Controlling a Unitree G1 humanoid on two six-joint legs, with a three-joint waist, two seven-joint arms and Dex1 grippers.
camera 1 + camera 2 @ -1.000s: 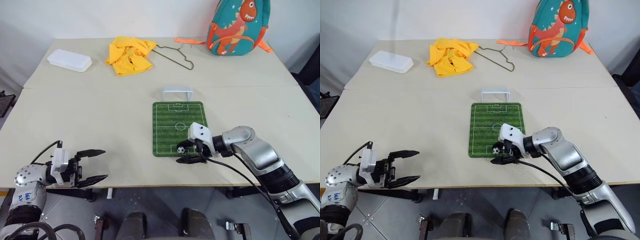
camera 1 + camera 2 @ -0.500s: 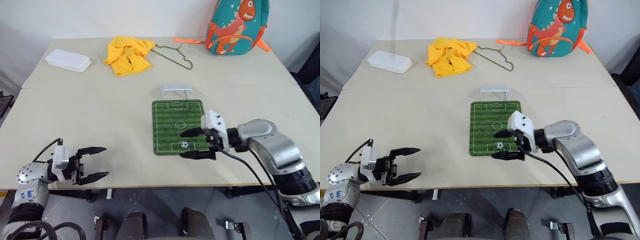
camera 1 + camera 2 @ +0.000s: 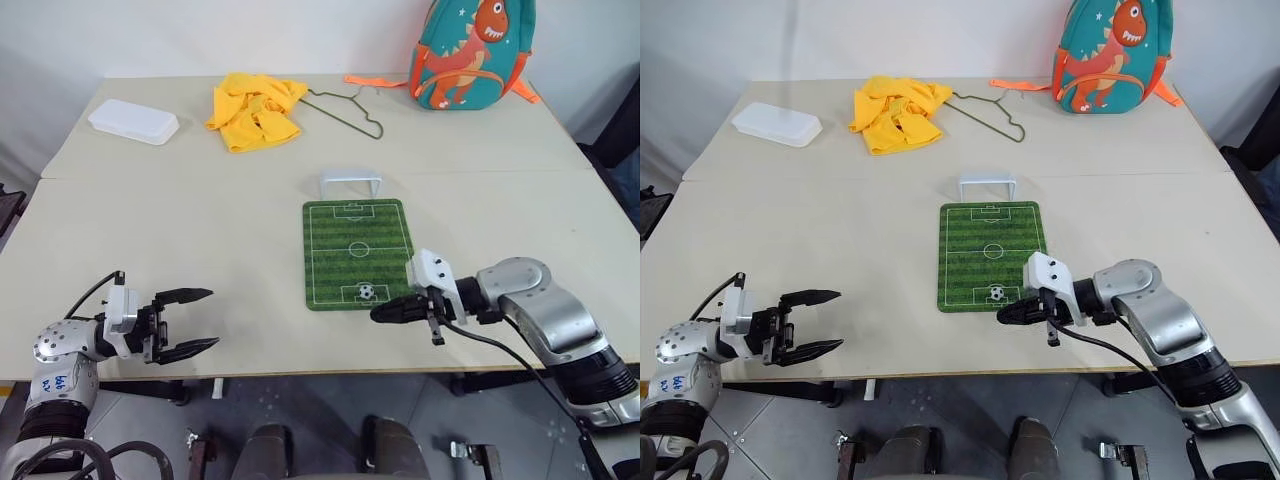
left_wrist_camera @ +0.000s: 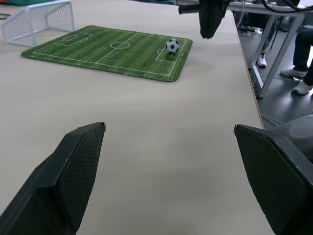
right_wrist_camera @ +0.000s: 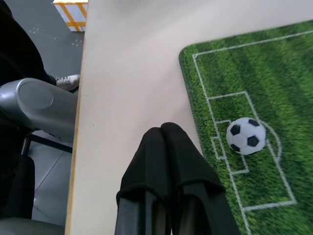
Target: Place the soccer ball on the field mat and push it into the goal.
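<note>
Patchwork ball (image 5: pixel 246 135) on striped mat (image 5: pixel 274 88)

The 2 head views look forward and down from above the table (image 3: pixel 200 230), taking in its whole top. The left wrist view sits low, near the tabletop, facing across it to the field mat (image 4: pixel 107 49) and goal (image 4: pixel 36 19). The right wrist view looks down from close over the mat's near end; all 4 share the mat
</note>
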